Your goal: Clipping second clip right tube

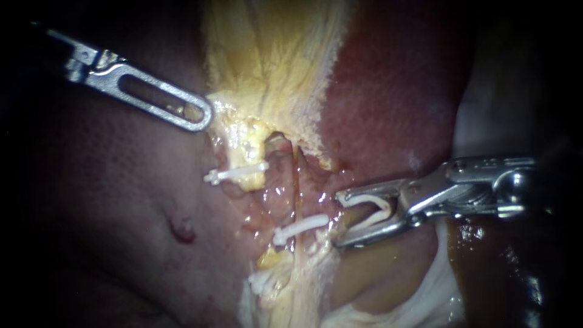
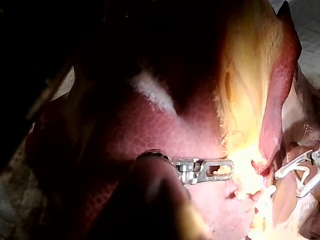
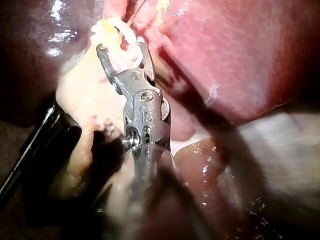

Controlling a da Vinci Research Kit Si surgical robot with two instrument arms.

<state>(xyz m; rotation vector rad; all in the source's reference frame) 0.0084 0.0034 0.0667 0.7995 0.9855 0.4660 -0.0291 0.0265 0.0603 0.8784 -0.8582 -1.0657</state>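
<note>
Right instrument (image 1: 338, 220) sits just right of the set clip (image 1: 300, 226), jaws spread wide, with an open white clip (image 1: 367, 199) seated against both of them. The tube (image 1: 297, 194) runs up from the set clip, not yet between those jaws. Left instrument (image 1: 200, 118) is well up and left of the set clip, tip on yellow fat (image 1: 267, 61).

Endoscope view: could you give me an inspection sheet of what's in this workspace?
Surface: liver, dark red, beside yellow tissue.
Job's things: upper clip and lower clip, white, set across pink tissue.
Clutter: nothing seen.
Pincers: left instrument at the yellow tissue's edge; right instrument, pincer holding a loaded clip, beside the lower clip.
Cables: nothing seen.
Surroundings: dark at the edges.
</note>
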